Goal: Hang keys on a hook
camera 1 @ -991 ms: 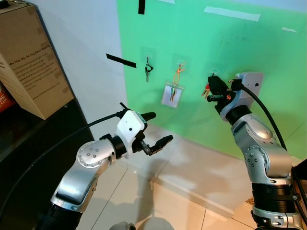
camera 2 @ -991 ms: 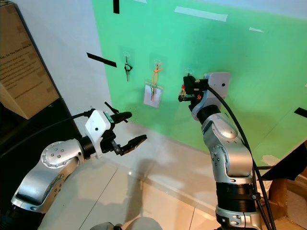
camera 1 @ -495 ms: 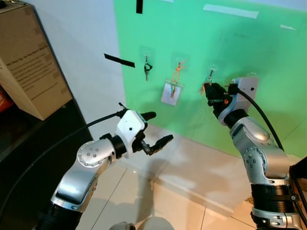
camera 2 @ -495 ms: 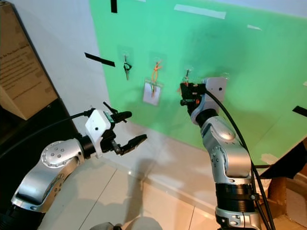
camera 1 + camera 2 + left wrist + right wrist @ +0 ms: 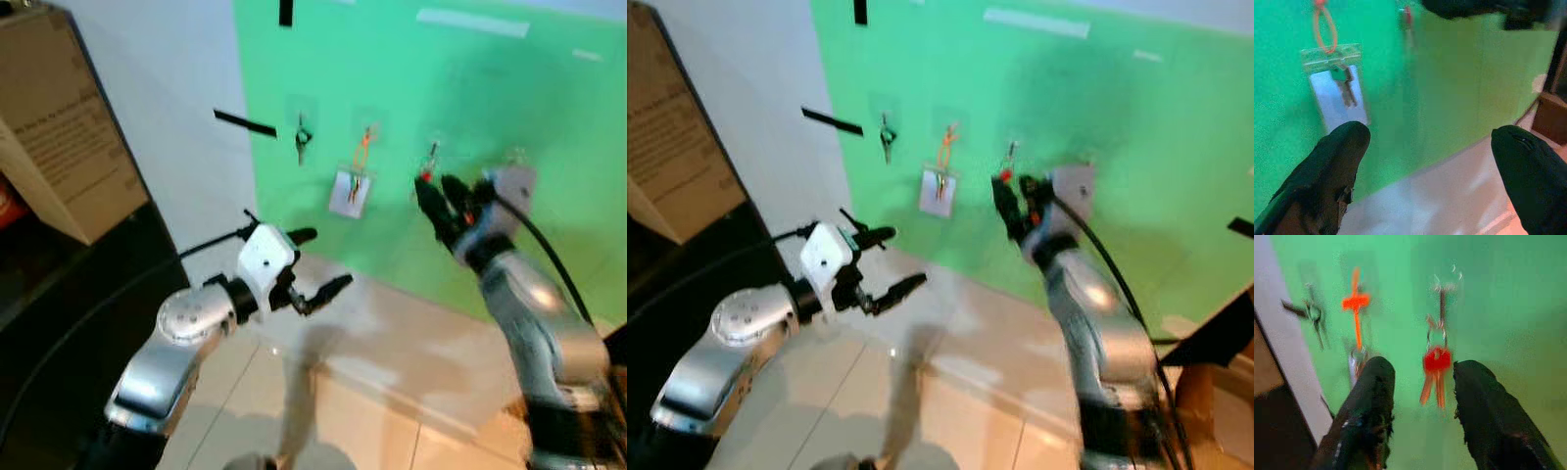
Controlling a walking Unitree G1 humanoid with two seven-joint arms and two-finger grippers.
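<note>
Right wrist view: right gripper (image 5: 1422,382) has released keys (image 5: 1435,377), now hanging.

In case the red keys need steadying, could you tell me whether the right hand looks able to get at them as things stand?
Probably yes. The right hand is open and pointed at the green wall, and the red keys hang from their hook right between and beyond its fingers, with nothing in between.

Three key sets (image 5: 1435,374) on wall hooks; two hands; two cardboard boxes (image 5: 59,137); three black tape strips (image 5: 245,123).
</note>
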